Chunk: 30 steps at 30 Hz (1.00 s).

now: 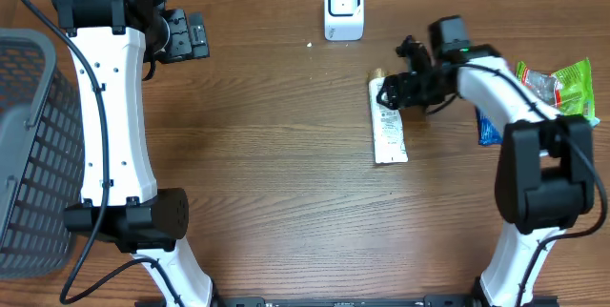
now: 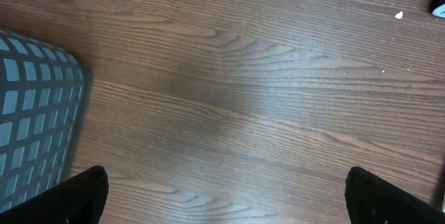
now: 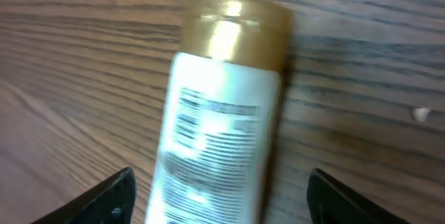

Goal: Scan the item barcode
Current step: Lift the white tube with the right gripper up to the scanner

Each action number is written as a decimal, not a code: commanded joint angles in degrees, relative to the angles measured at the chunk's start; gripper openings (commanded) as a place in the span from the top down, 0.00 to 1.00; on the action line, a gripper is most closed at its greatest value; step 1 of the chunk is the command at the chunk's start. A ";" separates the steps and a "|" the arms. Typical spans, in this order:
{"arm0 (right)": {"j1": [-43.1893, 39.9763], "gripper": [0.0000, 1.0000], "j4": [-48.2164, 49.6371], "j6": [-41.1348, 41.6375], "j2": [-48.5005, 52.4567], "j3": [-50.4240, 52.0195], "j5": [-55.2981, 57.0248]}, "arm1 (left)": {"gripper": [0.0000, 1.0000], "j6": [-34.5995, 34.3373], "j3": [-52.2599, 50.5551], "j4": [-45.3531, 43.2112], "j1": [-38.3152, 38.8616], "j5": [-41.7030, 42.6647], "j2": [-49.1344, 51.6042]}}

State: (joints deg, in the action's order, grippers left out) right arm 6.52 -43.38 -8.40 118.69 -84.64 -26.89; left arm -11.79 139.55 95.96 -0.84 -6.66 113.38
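overhead: white tube, grey mesh basket

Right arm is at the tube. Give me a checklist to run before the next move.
1. Right gripper jaws open around the tube: ok.
2. Tube gripped: not ok; the fingers stand clear of it.
3. Tube lying flat on the table: ok.
4. Barcode facing up: cannot tell; the print is blurred.
5. Scanner in view, bare wood between it and the tube: ok.
6. Left gripper open, far from the tube: ok.
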 commanded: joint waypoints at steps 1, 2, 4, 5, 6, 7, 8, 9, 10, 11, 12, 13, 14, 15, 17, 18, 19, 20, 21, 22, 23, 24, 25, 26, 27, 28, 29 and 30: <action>-3.17 0.22 -0.55 -5.57 2.95 -0.92 -13.00 | 0.00 0.68 1.09 -0.17 0.22 0.28 -0.26; -3.93 0.22 -0.46 -5.62 3.98 -0.92 -14.99 | 0.00 0.68 1.09 -0.17 0.22 0.28 -0.26; -4.09 0.23 -0.37 -6.12 5.22 -0.92 -16.15 | 0.00 0.68 1.09 -0.17 0.22 0.28 -0.26; -4.07 0.23 -0.37 -6.64 5.95 -0.92 -16.70 | 0.00 0.68 1.09 -0.17 0.22 0.28 -0.26; -4.02 0.23 -0.17 -6.64 7.02 -0.92 -17.64 | 0.00 0.68 1.09 -0.17 0.22 0.28 -0.26; -3.96 0.24 0.09 -6.64 7.82 -0.92 -18.38 | 0.00 0.66 1.09 -0.17 0.22 0.28 -0.26; -3.96 0.25 0.39 -6.67 8.55 -0.92 -19.37 | 0.00 0.68 1.09 -0.17 0.22 0.28 -0.26; -3.96 0.27 0.74 -6.64 9.49 -0.92 -20.55 | 0.00 0.68 1.09 -0.17 0.22 0.28 -0.26; -3.98 0.30 0.87 -6.62 10.12 -0.92 -21.31 | 0.00 0.68 1.09 -0.20 0.22 0.28 -0.26; -3.98 0.34 0.90 -6.62 10.86 -0.92 -21.99 | 0.00 0.66 1.09 -0.20 0.22 0.28 -0.26; -3.98 0.41 0.83 -6.56 11.32 -0.92 -22.40 | 0.00 0.66 1.09 -0.17 0.22 0.28 -0.26; -3.98 0.51 0.66 -6.40 11.54 -0.92 -22.49 | 0.00 0.66 1.09 -0.17 0.22 0.28 -0.26; -3.98 0.63 0.46 -6.32 11.63 -0.92 -22.75 | 0.00 0.68 1.09 -0.20 0.22 0.28 -0.26; -3.98 0.72 0.42 -5.33 11.63 -0.92 -22.75 | 0.00 0.68 1.09 -0.20 0.22 0.28 -0.26; -3.98 0.84 0.42 -3.72 11.63 -0.92 -22.95 | 0.00 0.66 1.09 -0.17 0.22 0.28 -0.26; -3.98 0.88 0.44 -3.13 11.63 -0.92 -23.10 | 0.00 0.68 1.09 -0.20 0.22 0.28 -0.26; -3.98 0.95 0.46 -2.03 11.58 -0.98 -24.09 | 0.00 0.68 1.09 -0.20 0.22 0.28 -0.26; -3.98 0.96 0.09 -1.86 11.50 -1.38 -25.24 | 0.00 0.66 1.09 -0.20 0.22 0.28 -0.26; -3.98 0.96 -0.63 -1.88 11.17 -2.10 -26.34 | 0.00 0.66 1.09 -0.17 0.22 0.28 -0.26; -3.98 0.96 -1.07 -1.86 10.91 -2.67 -26.88 | 0.00 0.68 1.09 -0.20 0.22 0.28 -0.26; -3.98 0.96 -1.99 -1.86 10.25 -3.74 -27.23 | 0.00 0.68 1.09 -0.20 0.22 0.28 -0.26; -3.98 0.96 -2.86 -1.86 9.51 -4.72 -27.17 | 0.00 0.68 1.09 -0.17 0.22 0.28 -0.26; -3.98 0.96 -4.02 -1.84 8.35 -6.25 -26.47 | 0.00 0.68 1.09 -0.17 0.22 0.28 -0.26; -3.82 0.96 -5.07 -1.51 7.23 -7.61 -24.85 | 0.00 0.68 1.09 -0.17 0.22 0.28 -0.26; -3.54 0.96 -5.88 0.20 6.05 -9.07 -21.73 | 0.00 0.66 1.09 -0.17 0.22 0.28 -0.26; -2.97 0.96 -6.75 2.14 4.63 -10.97 -17.07 | 0.00 0.68 1.09 -0.20 0.22 0.28 -0.26; -1.84 0.96 -7.63 3.96 2.82 -13.66 -10.51 | 0.00 0.68 1.09 -0.20 0.22 0.28 -0.26; -1.03 0.96 -7.91 4.46 1.95 -15.13 -6.99 | 0.00 0.68 1.09 -0.17 0.22 0.28 -0.26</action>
State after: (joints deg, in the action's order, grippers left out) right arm 3.22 -50.94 -7.73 128.09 -93.51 -44.01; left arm -11.81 139.55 95.96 -0.84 -6.66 113.38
